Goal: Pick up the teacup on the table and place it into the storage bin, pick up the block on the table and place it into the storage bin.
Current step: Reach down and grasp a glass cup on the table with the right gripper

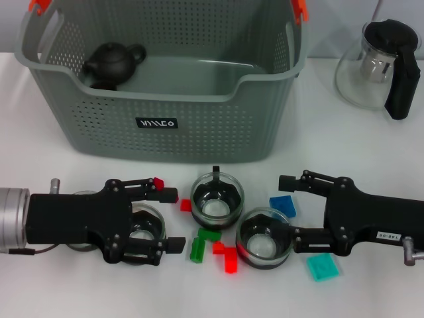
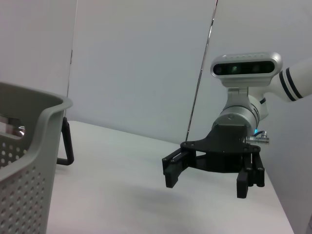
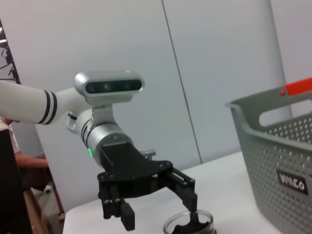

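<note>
Nearest the head camera lie the blocks, scattered on the white table (image 1: 371, 291) in front of the bin (image 1: 165, 126). I count seven: three red ones (image 1: 228, 258), (image 1: 185, 205), (image 1: 158, 181), two green ones (image 1: 197, 250), (image 1: 209, 234), one blue block (image 1: 283, 205) and one teal block (image 1: 322, 267). The larger red one lies just beside the green pair, between the two grippers; the small red piece at the far left sits against the left gripper's upper finger, and whether they touch I cannot tell.

Four glass teacups stand among them. One teacup (image 1: 217, 199) is in the middle, just before the bin. A second teacup (image 1: 264, 240) stands to its right, at the tip of the lower finger of the right gripper (image 1: 287, 209), whose jaws are spread wide without closing. A third and a fourth teacup (image 1: 142, 228) sit under the left gripper (image 1: 173, 220), mostly hidden; that gripper's jaws are also wide apart.

Both arms lie low over the table, one from each side, fingers pointing inward. Each wrist view shows the opposite gripper hanging with fingers spread.

Inside the bin, in its far left corner, rests one black teapot (image 1: 114, 63). One glass pitcher (image 1: 377, 66) with a black handle stands on the table to the bin's right, well apart from the cups.
</note>
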Action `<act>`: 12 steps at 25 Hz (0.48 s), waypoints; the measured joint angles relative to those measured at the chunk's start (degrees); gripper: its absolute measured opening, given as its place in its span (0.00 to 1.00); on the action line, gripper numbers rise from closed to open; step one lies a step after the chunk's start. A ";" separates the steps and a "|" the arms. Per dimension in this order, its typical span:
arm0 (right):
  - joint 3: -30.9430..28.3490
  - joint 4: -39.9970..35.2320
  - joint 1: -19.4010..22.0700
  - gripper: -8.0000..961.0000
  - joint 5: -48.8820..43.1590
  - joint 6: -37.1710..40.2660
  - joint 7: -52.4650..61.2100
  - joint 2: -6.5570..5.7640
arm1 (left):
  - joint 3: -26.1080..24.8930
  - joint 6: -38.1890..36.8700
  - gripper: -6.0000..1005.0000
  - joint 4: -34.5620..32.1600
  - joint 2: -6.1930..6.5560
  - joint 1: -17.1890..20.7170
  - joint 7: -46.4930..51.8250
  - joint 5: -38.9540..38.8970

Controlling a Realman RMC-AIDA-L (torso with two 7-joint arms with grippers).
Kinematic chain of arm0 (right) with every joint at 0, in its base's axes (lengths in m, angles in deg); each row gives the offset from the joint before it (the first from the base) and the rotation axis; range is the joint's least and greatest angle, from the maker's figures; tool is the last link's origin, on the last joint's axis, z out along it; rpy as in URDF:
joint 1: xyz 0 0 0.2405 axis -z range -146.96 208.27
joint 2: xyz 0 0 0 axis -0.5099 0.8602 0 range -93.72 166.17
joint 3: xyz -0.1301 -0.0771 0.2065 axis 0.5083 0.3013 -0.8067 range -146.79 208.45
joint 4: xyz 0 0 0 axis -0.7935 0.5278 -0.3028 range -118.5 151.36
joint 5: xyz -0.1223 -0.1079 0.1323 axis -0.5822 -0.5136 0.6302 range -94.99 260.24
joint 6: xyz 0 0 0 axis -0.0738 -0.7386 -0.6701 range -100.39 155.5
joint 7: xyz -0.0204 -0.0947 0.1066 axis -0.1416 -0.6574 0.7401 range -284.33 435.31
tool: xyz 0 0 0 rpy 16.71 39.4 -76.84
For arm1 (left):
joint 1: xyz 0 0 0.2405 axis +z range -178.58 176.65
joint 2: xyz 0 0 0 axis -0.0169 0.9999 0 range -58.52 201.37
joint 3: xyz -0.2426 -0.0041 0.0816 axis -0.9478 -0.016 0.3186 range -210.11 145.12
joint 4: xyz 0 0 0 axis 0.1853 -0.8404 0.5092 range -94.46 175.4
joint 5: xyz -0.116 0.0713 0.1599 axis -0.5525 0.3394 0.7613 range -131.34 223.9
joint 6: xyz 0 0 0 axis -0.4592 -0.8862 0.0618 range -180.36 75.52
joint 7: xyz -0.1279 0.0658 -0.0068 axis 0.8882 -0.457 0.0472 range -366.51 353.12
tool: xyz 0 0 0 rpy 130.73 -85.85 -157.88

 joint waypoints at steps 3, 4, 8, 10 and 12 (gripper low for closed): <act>0.12 -0.06 -0.51 0.95 -1.03 -0.29 1.28 -0.10 | 0.02 -0.04 0.84 0.01 -0.02 0.00 0.00 -0.01; 0.11 -0.08 -0.63 0.95 -1.21 -0.38 1.47 -0.13 | 0.03 -0.06 0.84 -0.01 -0.02 0.00 0.00 -0.02; -0.33 -0.10 -0.72 0.95 -1.27 -0.45 1.54 -0.14 | 0.04 -0.09 0.84 -0.04 -0.03 0.00 0.00 -0.02; -0.43 -0.10 -0.71 0.95 -1.19 -0.46 1.53 -0.15 | 0.04 -0.11 0.84 -0.04 -0.03 0.02 0.00 -0.02; -0.49 -0.10 -0.69 0.95 -1.15 -0.47 1.54 -0.15 | 0.04 -0.19 0.84 -0.06 -0.03 0.11 0.00 -0.03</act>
